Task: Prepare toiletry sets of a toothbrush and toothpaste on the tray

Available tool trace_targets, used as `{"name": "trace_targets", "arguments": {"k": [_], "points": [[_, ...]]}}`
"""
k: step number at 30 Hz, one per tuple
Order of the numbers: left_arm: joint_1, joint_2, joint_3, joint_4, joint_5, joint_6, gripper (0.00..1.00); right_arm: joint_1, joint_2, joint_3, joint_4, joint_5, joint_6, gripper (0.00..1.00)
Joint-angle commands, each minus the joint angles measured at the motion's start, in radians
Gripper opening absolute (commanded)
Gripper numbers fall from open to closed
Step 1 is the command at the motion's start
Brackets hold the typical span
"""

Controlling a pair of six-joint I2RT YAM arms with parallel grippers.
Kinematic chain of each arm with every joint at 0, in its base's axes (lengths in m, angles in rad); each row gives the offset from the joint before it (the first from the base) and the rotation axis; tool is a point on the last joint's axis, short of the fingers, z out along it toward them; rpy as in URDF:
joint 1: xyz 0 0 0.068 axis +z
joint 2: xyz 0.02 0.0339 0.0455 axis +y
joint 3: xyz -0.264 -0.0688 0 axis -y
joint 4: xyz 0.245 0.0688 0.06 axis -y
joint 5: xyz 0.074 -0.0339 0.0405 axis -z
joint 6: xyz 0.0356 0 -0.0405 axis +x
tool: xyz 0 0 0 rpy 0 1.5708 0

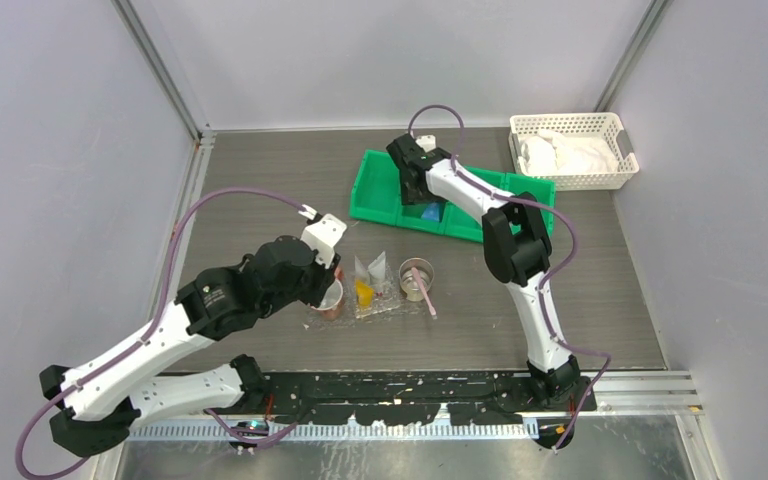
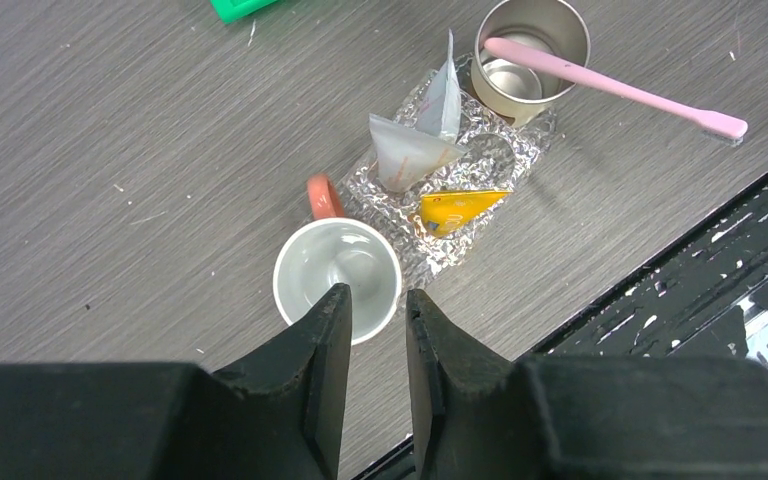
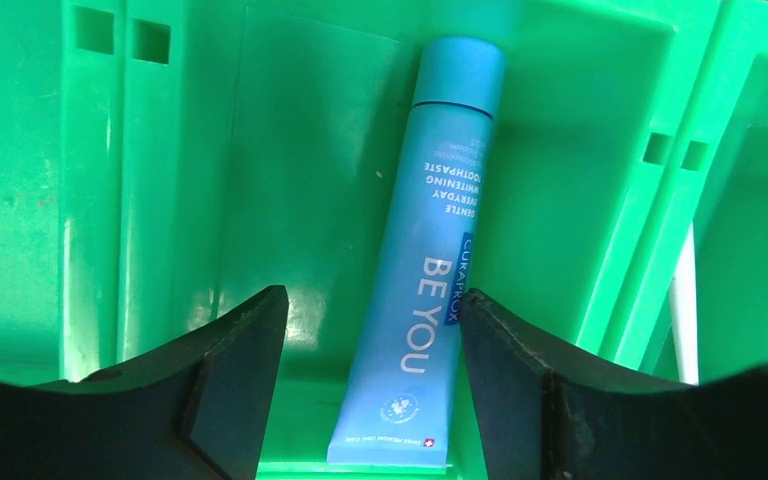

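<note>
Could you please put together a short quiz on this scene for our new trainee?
1. True or false: the pink toothbrush rests across the metal cup.
2. Where does the blue tube lie? A) in the green bin B) in the metal cup C) under the pink toothbrush
3. Fill in: the right gripper has its jaws ____, one on either side of the blue tube.
Key: 1 true; 2 A; 3 open.

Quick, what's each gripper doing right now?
Left gripper: narrow gap well above the orange-handled white mug; holding nothing.
Right gripper: open around the blue toothpaste tube, holding nothing.
</note>
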State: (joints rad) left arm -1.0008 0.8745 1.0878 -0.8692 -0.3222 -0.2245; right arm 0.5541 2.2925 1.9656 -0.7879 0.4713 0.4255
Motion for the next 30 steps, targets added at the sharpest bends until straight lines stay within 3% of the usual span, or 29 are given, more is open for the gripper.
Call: {"name": "trace_targets", "arguments": {"k": [1, 11, 15, 20, 24, 30], "points": [[0.004, -0.02, -0.001, 0.025, -0.003, -0.004, 0.29, -0.003, 0.058, -0.026, 0.015, -0.051, 0.016, 0.67], [0.004, 0.014, 0.011, 0.034, 0.012, -0.006, 0.28, 0.023, 0.009, -0.131, 0.117, -0.155, -0.062, 0.61], [0.004, 0.02, 0.012, 0.038, 0.014, -0.008, 0.29, 0.022, -0.004, -0.146, 0.131, -0.15, -0.07, 0.32], [0.004, 0.026, 0.014, 0.034, 0.018, -0.01, 0.29, 0.022, 0.003, -0.12, 0.13, -0.146, -0.079, 0.11], [0.004, 0.029, 0.02, 0.027, 0.016, -0.012, 0.29, 0.022, 0.005, -0.096, 0.136, -0.146, -0.097, 0.01], [0.004, 0.032, 0.025, 0.021, 0.013, -0.016, 0.28, 0.02, -0.078, -0.114, 0.174, -0.132, -0.123, 0.01]]}}
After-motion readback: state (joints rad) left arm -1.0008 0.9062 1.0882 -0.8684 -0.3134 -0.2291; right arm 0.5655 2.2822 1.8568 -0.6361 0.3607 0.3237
